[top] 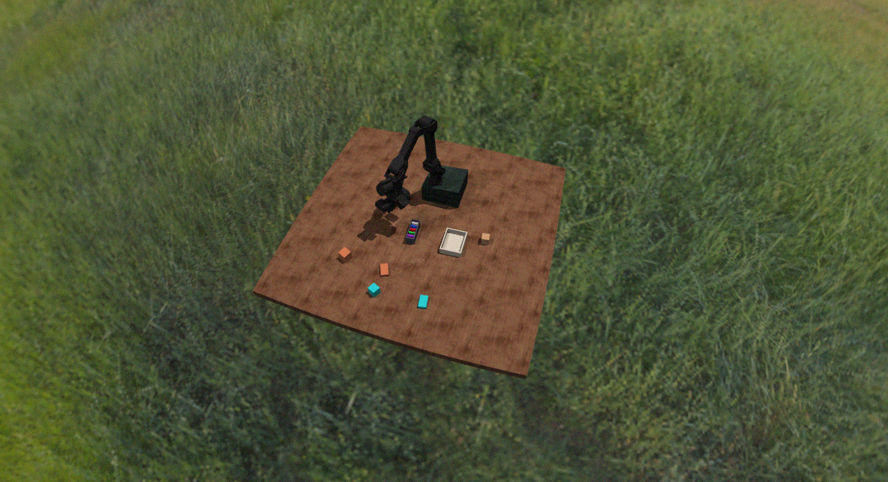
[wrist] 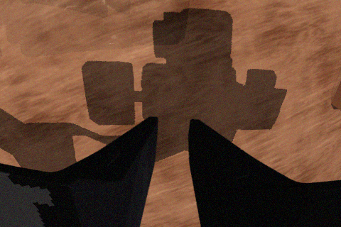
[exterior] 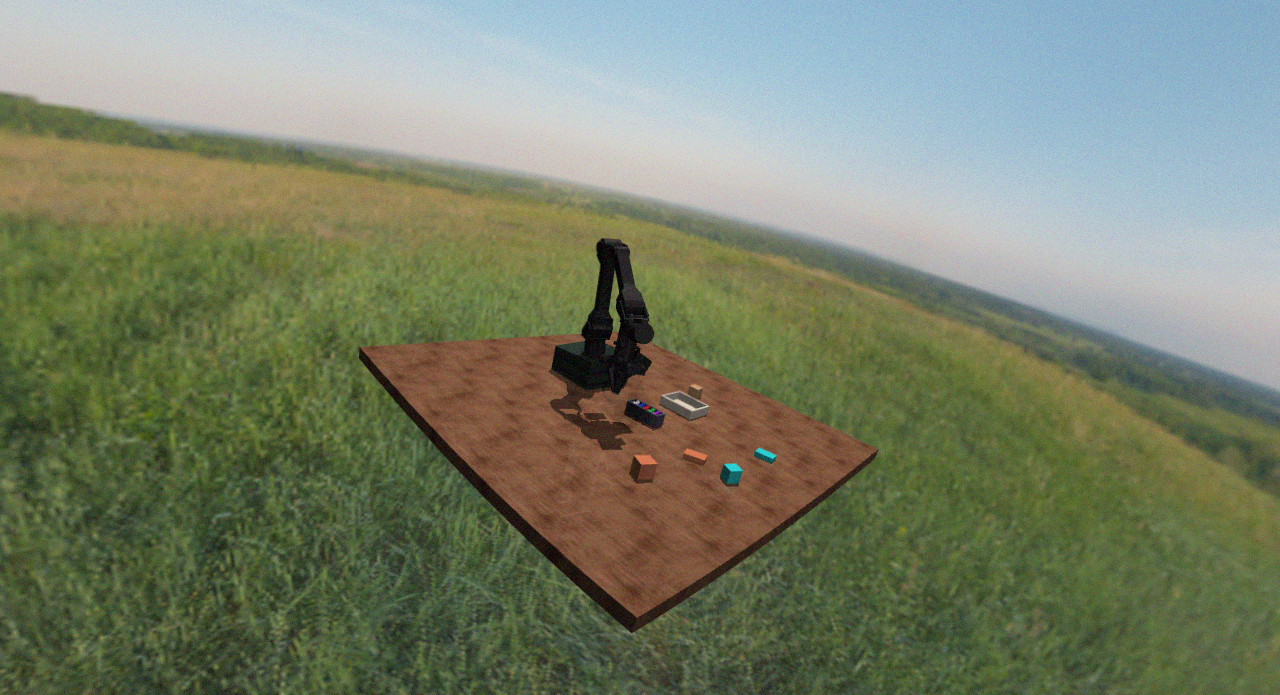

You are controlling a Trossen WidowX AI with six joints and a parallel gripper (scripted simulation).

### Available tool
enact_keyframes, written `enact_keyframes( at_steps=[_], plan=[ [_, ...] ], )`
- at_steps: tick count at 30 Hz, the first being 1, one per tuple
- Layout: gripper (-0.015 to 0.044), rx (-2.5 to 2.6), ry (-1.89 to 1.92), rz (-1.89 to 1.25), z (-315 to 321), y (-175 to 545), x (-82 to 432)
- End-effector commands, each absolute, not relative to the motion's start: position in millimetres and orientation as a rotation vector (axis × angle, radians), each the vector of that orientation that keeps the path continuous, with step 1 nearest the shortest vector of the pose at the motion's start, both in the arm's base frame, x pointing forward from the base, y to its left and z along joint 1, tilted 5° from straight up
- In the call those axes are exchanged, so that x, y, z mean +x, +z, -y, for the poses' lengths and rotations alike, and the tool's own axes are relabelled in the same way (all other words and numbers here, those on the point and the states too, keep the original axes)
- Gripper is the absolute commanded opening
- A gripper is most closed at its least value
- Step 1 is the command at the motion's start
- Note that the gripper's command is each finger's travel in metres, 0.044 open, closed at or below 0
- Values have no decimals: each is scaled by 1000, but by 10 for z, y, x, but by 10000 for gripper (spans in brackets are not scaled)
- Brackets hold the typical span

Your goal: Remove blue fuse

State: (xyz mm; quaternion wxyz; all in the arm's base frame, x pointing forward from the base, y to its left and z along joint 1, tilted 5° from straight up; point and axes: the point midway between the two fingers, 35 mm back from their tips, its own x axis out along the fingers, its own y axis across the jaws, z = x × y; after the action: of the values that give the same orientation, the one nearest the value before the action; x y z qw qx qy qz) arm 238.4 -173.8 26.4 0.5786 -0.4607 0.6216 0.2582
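The dark fuse block (top: 409,240) (exterior: 644,419) stands on the table with a row of coloured fuses. The blue fuse (top: 414,226) appears as a small blue strip between the whitish and red fuses, seated in the block. The light tray (top: 451,253) (exterior: 677,410) lies beside the block and looks empty. My gripper (top: 385,209) (exterior: 616,389) (wrist: 173,126) is open with a narrow gap and nothing between its fingers. It hangs above the table, off to the side of the block away from the tray. The wrist view shows neither block nor fuses clearly.
A tan cube (top: 485,238) (exterior: 695,390) stands just past the tray. An orange cube (top: 344,254) (exterior: 643,468), a flat orange block (top: 384,269) (exterior: 695,456), a cyan cube (top: 373,289) (exterior: 731,474) and a flat cyan block (top: 422,302) (exterior: 765,455) lie farther from the arm's base.
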Motion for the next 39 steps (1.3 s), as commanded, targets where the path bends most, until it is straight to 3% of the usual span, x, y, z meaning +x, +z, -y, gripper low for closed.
enact_keyframes(
  at_steps=[1, 6, 39],
  plan=[
    [74, -1146, 912, -1376, 1167, 123, 2549],
    [74, -1199, 1172, -1308, 645, 34, 2615],
    [74, -1198, 1172, -1308, 629, -207, 2635]
  ],
)
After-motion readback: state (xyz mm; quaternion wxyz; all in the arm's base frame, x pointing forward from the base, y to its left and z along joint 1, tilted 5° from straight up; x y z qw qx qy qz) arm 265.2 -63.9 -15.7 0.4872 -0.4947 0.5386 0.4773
